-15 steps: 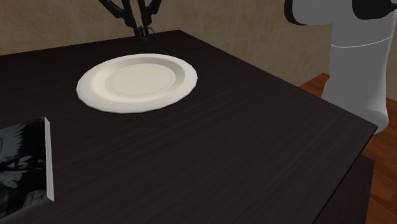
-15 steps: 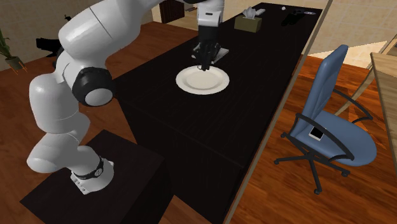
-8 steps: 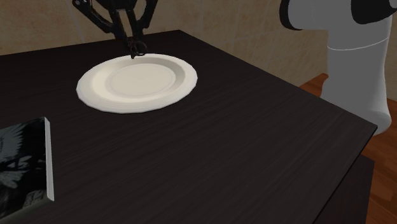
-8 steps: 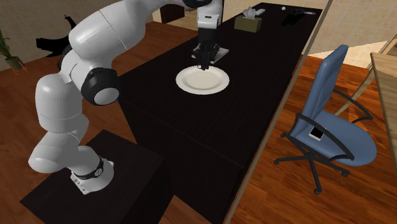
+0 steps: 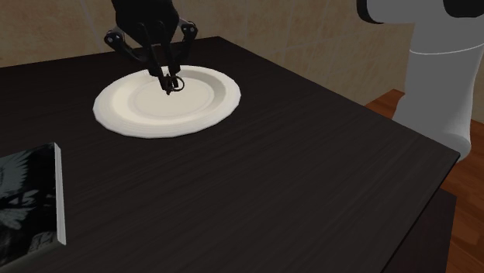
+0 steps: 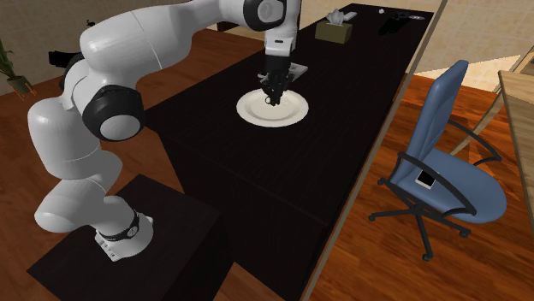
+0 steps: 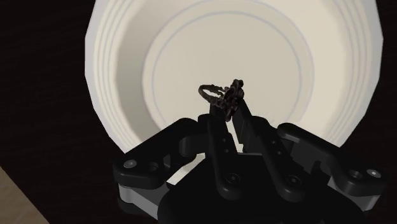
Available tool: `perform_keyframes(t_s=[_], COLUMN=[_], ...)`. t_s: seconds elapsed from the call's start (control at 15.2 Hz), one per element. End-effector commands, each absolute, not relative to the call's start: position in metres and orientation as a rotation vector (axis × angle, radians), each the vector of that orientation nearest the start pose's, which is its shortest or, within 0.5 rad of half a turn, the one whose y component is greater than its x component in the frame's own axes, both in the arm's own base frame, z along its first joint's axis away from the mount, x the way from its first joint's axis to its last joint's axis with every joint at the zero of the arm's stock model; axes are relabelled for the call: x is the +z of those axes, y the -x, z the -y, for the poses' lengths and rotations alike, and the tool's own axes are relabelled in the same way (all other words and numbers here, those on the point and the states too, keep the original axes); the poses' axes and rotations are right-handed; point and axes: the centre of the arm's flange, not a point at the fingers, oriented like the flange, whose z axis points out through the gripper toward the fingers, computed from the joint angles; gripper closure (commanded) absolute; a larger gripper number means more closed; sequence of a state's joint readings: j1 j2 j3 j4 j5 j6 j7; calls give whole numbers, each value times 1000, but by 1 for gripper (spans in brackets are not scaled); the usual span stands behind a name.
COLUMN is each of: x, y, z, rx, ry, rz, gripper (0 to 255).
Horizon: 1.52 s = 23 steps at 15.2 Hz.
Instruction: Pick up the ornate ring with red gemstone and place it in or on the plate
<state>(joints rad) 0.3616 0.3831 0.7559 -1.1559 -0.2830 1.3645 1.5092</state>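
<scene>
Claw [image 7: 226,111]: closed tight on the ring [image 7: 219,95], over the plate [image 7: 102,57] centre.
Ring: dark, ornate, hanging above the plate, apparently not touching it.
Plate: white, on the bench [image 5: 271,178].
Progress: pickup done; you likely lower and release.

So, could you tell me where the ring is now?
In the shoulder view, the ring sits clasped in the gripper, over the far half of the white plate.

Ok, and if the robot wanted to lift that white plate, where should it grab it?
Probably by the plate's rim, coming down from above. The plate is wide and lies flat on the dark table, so only its thin, raised rim would fit between the fingers of the gripper, which now clasp the ring.
</scene>
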Motion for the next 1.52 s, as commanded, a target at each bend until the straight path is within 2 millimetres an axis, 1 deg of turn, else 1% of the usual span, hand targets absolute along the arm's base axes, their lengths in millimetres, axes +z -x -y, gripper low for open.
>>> perform_keyframes(t_s=[0.0,0.4,0.46,0.79,0.99,1.06,1.45], x=[611,611,611,611,650,661,661], y=[-388,-388,-388,-388,-389,-390,-390], z=[-492,-492,-492,-492,-495,-496,-496], rx=[5,5,5,5,5,5,5], ry=[3137,3137,3137,3137,3137,3137,3137], rz=[-745,-745,-745,-745,-745,-745,-745], gripper=[255,255,0,0,0,0,0])
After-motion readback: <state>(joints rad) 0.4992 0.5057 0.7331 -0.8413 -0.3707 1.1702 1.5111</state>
